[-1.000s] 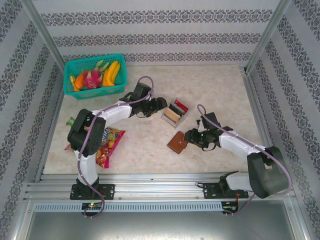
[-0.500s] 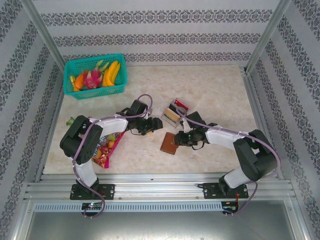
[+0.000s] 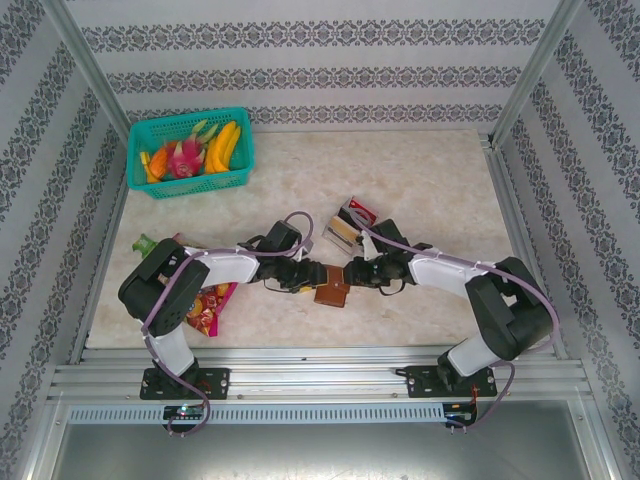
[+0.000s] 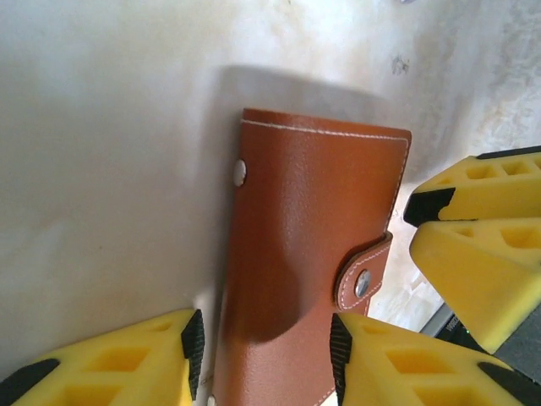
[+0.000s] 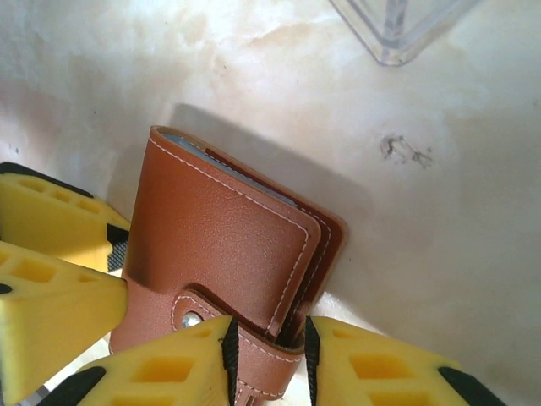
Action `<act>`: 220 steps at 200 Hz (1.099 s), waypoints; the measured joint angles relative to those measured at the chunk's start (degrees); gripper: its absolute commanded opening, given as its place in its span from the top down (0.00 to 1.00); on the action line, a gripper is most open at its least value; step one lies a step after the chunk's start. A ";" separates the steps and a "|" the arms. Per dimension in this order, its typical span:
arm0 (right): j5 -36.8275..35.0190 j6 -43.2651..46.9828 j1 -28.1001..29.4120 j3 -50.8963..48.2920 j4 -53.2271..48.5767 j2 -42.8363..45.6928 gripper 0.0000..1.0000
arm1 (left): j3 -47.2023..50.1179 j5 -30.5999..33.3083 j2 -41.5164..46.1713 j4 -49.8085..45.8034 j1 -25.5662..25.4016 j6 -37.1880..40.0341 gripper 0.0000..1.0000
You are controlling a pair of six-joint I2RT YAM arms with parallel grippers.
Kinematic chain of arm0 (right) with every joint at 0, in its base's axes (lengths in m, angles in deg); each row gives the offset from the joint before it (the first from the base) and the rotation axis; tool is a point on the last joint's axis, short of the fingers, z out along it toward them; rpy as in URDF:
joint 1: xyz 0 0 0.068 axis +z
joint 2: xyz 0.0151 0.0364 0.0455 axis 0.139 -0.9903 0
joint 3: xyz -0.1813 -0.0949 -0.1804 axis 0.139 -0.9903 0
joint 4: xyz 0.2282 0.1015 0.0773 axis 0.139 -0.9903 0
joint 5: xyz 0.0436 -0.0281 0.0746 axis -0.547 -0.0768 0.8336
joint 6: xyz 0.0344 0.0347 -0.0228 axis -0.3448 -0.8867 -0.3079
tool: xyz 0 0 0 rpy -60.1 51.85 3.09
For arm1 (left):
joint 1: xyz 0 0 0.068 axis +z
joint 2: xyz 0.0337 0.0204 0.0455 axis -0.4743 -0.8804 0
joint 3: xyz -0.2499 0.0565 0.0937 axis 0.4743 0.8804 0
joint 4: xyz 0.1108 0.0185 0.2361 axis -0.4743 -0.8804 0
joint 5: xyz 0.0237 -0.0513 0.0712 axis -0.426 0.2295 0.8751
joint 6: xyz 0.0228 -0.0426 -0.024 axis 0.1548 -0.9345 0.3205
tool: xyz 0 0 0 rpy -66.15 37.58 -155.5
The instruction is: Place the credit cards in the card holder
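- Card holder (image 3: 332,294) lies closed on the table (image 3: 430,170), lower centre of the overhead frame. The left gripper (image 3: 311,280) comes at it from the left and the right gripper (image 3: 351,277) from the right.
- In my left wrist view the holder runs up the middle of the frame with its snap tab (image 4: 365,275) fastened. My yellow fingers (image 4: 110,368) stand apart astride its near end. A sliver of table shows beside the left-hand pad, so I read this as straddling it, not a clamp.
- In the right wrist view my jaws are drawn narrow at the bottom centre, pinching the holder's flap edge by the tab. That one I count as gripping.
- Snack packet (image 3: 207,305) sits at lower left, under the left arm and well clear of the work.
- Credit cards (image 3: 346,228) stand upright in their stand (image 3: 352,236), just above the grippers in the overhead frame. None has been taken out.
- Basket (image 3: 190,150) of fruit sits at upper left, far from everything.
- Step in hand, as I judge it, is getting the holder pinned and opened. No card can go in while it is snapped shut.
- Next I would have one gripper hold the body firm while the other pulls the tab off its snap and folds the cover back. The leather looks slippery, so the holder could skate across the table.
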 measured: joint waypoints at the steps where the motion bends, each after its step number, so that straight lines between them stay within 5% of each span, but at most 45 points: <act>1: 0.00 -0.07 0.00 -0.02 0.02 0.00 0.72 | 0.00 -0.04 0.00 0.02 0.00 -0.02 0.57; 57: -1.75 -2.82 0.42 -0.42 0.85 -0.98 0.79 | -0.63 -3.85 -0.02 2.73 -0.85 0.00 0.69; 187: -4.11 -3.02 1.11 -0.39 1.11 -2.01 0.77 | 1.40 4.20 1.49 2.91 -1.51 -1.31 0.54; 220: -4.02 -3.45 1.14 -0.39 1.70 -2.36 0.77 | 0.24 3.45 -0.81 3.58 -2.03 -1.53 0.66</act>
